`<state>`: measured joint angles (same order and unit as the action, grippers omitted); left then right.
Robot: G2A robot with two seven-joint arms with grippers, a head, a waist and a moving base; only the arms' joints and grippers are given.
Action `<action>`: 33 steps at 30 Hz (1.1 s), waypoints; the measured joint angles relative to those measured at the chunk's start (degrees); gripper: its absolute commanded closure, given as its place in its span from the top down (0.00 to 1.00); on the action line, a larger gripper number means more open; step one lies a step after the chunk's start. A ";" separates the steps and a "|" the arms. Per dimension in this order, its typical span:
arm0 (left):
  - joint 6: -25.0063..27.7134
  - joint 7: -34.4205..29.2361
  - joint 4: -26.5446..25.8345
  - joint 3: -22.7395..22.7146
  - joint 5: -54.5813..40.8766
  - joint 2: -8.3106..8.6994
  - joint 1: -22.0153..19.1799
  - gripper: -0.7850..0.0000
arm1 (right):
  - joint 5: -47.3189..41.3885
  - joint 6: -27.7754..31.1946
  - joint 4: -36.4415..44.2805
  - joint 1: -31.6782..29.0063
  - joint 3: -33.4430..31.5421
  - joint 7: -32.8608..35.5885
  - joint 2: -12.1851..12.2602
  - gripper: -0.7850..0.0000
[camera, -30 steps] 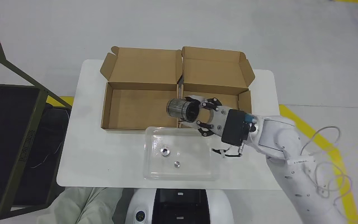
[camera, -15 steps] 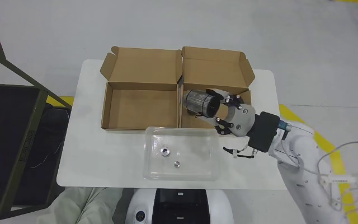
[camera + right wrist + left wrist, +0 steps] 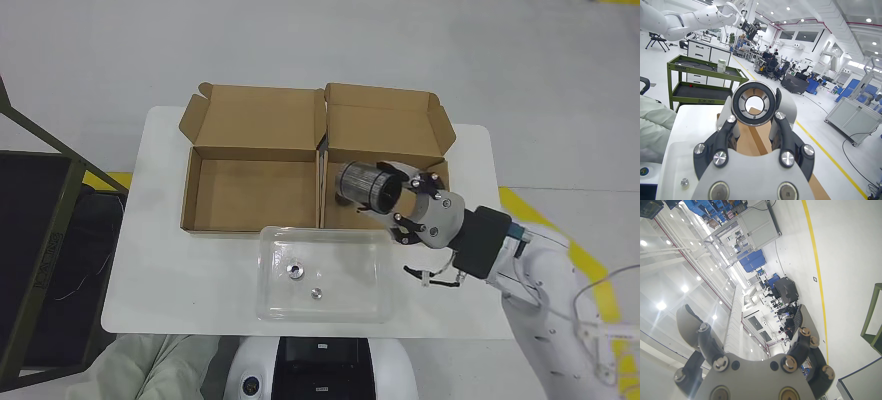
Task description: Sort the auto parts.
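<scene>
You are looking at a sleeve [image 3: 358,184] [image 3: 754,90] showing ribbed bare metal along its side, with a matt black ring [image 3: 734,106] edging a bright, smooth bore. The right pincer [image 3: 365,190] [image 3: 753,106] gripping it is wearing smooth, matt pale plastic fingers [image 3: 789,108], black links [image 3: 783,128] and shiny metal screws [image 3: 786,158]. The left pincer [image 3: 740,317] is showing a rough black pad [image 3: 797,317]. The boxes [image 3: 250,195] [image 3: 385,135] are looking like matt brown cardboard. The tray [image 3: 265,270] is gleaming as clear plastic around two shiny metal parts [image 3: 294,270] [image 3: 316,293]. The desk [image 3: 150,250] is looking smooth and white.

White arm [image 3: 545,295], pale grey jaws, silver screws [image 3: 719,157]
</scene>
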<state>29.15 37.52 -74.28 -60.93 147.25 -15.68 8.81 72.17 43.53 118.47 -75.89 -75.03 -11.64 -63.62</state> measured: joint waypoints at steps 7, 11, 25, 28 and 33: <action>0.00 0.00 0.00 0.00 0.00 0.00 0.00 1.00 | -0.54 -1.61 -3.54 -0.94 0.69 0.44 -0.06 0.00; 0.00 0.00 0.00 0.00 0.00 0.00 0.00 1.00 | -0.76 -3.16 -6.70 -0.90 1.47 1.92 -0.18 0.00; 0.00 0.00 0.00 0.00 0.00 0.00 0.00 1.00 | -5.44 -7.20 -19.47 2.16 3.40 5.45 -0.85 0.00; 0.00 0.00 0.00 0.00 0.00 0.00 0.00 1.00 | -5.86 -8.56 -21.04 2.39 3.23 6.88 -0.90 0.00; 0.00 0.00 0.00 0.00 0.00 0.00 0.00 1.00 | -7.35 -11.03 -24.93 3.31 3.65 10.19 -1.15 0.00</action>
<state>29.15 37.52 -74.28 -60.93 147.25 -15.68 8.81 64.82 32.49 93.53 -72.58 -71.38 -1.46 -64.77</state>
